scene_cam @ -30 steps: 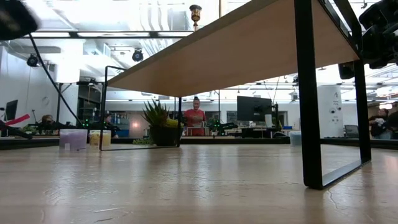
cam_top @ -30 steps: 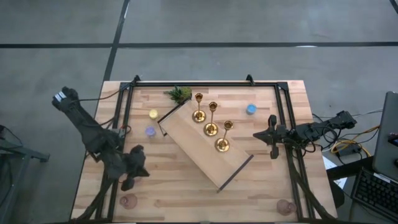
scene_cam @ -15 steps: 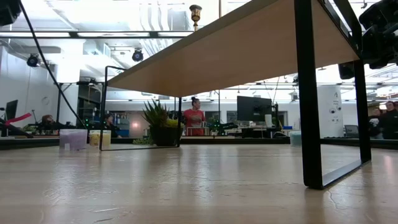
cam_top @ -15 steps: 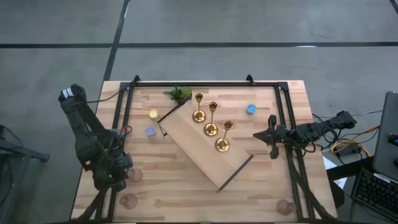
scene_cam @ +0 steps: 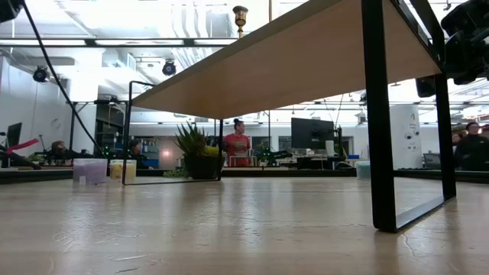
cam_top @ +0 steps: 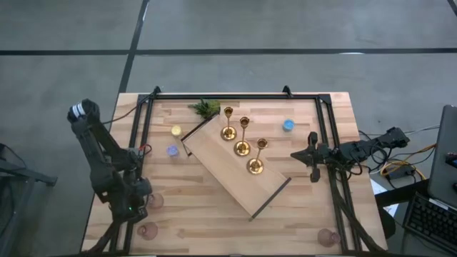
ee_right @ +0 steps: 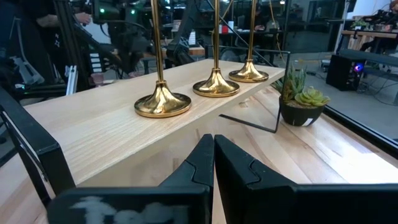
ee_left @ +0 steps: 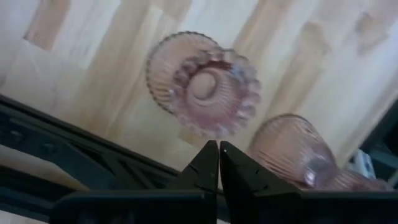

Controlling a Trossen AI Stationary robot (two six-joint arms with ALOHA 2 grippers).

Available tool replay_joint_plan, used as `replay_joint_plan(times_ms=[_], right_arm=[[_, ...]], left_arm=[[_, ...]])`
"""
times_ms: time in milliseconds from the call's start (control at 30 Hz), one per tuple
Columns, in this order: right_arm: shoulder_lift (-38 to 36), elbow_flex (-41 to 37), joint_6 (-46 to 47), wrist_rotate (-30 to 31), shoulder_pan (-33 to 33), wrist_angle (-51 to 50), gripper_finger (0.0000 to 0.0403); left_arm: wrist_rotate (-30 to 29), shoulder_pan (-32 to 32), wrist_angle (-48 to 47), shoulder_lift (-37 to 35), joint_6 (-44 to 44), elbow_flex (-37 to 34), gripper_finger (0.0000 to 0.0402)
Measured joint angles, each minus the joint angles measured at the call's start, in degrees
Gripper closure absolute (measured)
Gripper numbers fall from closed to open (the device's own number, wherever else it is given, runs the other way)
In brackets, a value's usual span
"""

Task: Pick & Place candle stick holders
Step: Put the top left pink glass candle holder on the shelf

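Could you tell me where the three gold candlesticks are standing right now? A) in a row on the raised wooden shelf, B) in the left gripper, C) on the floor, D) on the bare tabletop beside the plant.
A: the three gold candlesticks stand in a row on the raised wooden shelf, with neither gripper touching them.

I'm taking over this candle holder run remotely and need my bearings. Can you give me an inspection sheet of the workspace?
Surface: wooden table with a black frame; a raised wooden shelf lies diagonally across it.
Job's things: three gold candlesticks upright on the shelf; pink glass cups at front left, beside the left arm and at front right.
Clutter: yellow tealight, purple tealight, blue tealight, plant sprig.
Pincers: left pincer shut, empty, above two cups; right pincer shut, empty, at the right edge, facing the candlesticks.
Cables: bundle right of the table.
Surroundings: people in the room behind.
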Motion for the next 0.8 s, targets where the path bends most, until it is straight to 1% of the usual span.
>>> replay_joint_plan(times_ms=[100, 200, 433, 600, 667, 800], right_arm=[[0.0, 0.0, 0.0, 0.0, 0.0, 0.0, 0.0394], [0.0, 0.0, 0.0, 0.0, 0.0, 0.0, 0.0394], [0.0, 0.0, 0.0, 0.0, 0.0, 0.0, 0.0394], [0.0, 0.0, 0.0, 0.0, 0.0, 0.0, 0.0394], [0.0, 0.0, 0.0, 0.0, 0.0, -0.01, 0.0394], [0.0, 0.0, 0.0, 0.0, 0.0, -0.01, 0.0394]], left_arm=[[-1.55, 0.0, 0.65, 1.18, -0.37, -0.96, 0.0367], [-3.45, 0.0, 1.3, 2.56, -0.46, -1.37, 0.0344], [-6.21, 0.0, 3.71, 6.03, 2.13, -2.16, 0.0269], [-12.05, 0.02, 5.33, 7.74, 3.92, -2.23, 0.0234], [-14.12, 0.0, 6.62, 8.27, 6.12, -2.23, 0.0228], [-21.19, 0.0, 8.26, 8.81, 8.47, -2.29, 0.0225]])
